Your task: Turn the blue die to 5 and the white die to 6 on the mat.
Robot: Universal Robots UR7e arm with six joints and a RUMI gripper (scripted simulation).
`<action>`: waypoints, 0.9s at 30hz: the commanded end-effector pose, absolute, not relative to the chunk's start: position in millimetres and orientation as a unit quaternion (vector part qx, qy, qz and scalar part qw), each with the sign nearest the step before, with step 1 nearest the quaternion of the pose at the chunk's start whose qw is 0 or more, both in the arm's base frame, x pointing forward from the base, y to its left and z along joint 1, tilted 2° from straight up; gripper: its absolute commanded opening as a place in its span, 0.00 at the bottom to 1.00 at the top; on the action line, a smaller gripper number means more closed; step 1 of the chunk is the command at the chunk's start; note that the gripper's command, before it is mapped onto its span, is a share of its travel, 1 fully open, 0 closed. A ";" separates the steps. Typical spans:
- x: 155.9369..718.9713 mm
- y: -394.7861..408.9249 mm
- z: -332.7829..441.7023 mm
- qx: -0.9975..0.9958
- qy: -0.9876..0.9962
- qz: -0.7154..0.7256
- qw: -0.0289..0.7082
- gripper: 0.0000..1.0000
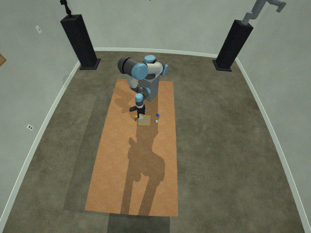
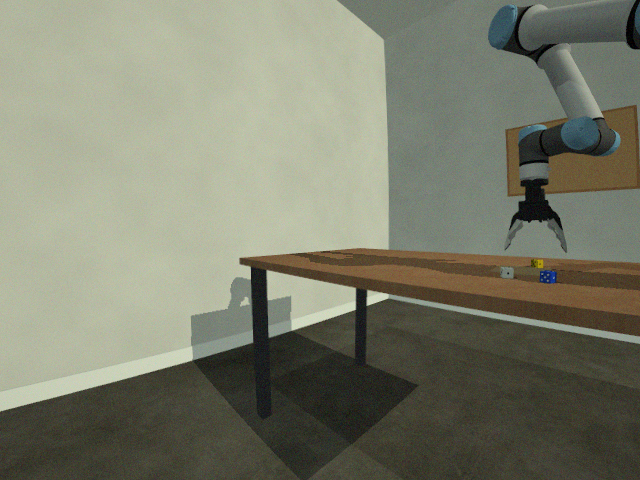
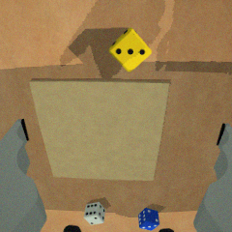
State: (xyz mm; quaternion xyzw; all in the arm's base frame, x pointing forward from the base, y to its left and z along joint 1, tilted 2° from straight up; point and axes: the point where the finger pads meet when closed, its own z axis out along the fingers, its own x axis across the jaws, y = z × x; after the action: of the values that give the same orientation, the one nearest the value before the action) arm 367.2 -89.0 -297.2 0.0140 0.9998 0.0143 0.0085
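The tan mat (image 3: pixel 101 130) lies on the brown table, and also shows in the top view (image 1: pixel 144 119). The yellow die (image 3: pixel 130 49) sits just off the mat's far edge with a face of three pips towards me. It also shows in the top and exterior views (image 1: pixel 136 116) (image 2: pixel 537 263). The white die (image 3: pixel 95 213) and the blue die (image 3: pixel 149 218) sit on the table just off the mat's near edge, side by side. They also show in the exterior view as the white die (image 2: pixel 507 272) and the blue die (image 2: pixel 547 276). My gripper (image 2: pixel 535 241) hangs open and empty above the mat.
The table top (image 1: pixel 135 150) is long, with its near end far from the dice. The arm's grey base block (image 1: pixel 150 87) stands on the table behind the mat. Two black pillars (image 1: pixel 78 41) (image 1: pixel 232 45) stand on the floor by the back wall.
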 end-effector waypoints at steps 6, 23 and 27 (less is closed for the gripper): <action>377.3 -47.0 -295.5 0.014 1.000 0.013 0.009 1.00; 393.6 29.4 -293.2 0.014 1.000 0.013 0.009 1.00; 397.5 47.3 -292.7 0.014 1.000 0.013 0.009 1.00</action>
State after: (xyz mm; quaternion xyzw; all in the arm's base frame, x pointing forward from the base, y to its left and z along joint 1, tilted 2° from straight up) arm 391.7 26.1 -293.6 0.0136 0.9998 0.0146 0.0093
